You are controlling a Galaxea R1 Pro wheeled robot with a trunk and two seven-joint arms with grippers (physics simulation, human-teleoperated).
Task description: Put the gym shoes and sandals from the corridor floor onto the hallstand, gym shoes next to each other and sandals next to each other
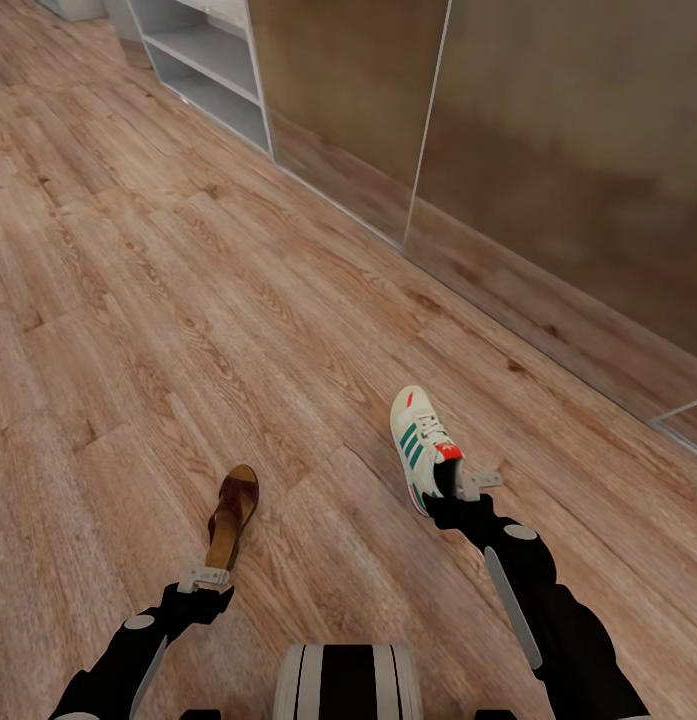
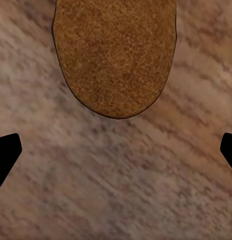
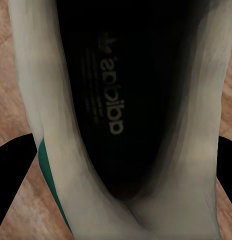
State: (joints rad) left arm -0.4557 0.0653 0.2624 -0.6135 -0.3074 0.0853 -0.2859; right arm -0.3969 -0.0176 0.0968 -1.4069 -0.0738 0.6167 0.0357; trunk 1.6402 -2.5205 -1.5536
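One cream gym shoe point(image 1: 422, 440) with green stripes and a red tongue is held up off the corridor floor point(image 1: 188, 330). My right gripper point(image 1: 471, 486) is at its heel. In the right wrist view the dark fingers point(image 3: 13, 180) press against both sides of the gym shoe's point(image 3: 116, 100) heel opening, shut on it. One brown sandal point(image 1: 234, 512) lies to the left. My left gripper point(image 1: 205, 577) hovers just behind its heel. It point(image 2: 116, 155) is open, and the sandal's heel point(image 2: 116, 55) lies ahead of the fingertips, not between them.
A pale grey open shelf unit point(image 1: 203, 60) stands against the wall at the far upper left; I cannot tell whether it is the hallstand. Brown panelled wall point(image 1: 548, 180) runs along the right. Bare wood floor stretches between me and the shelves.
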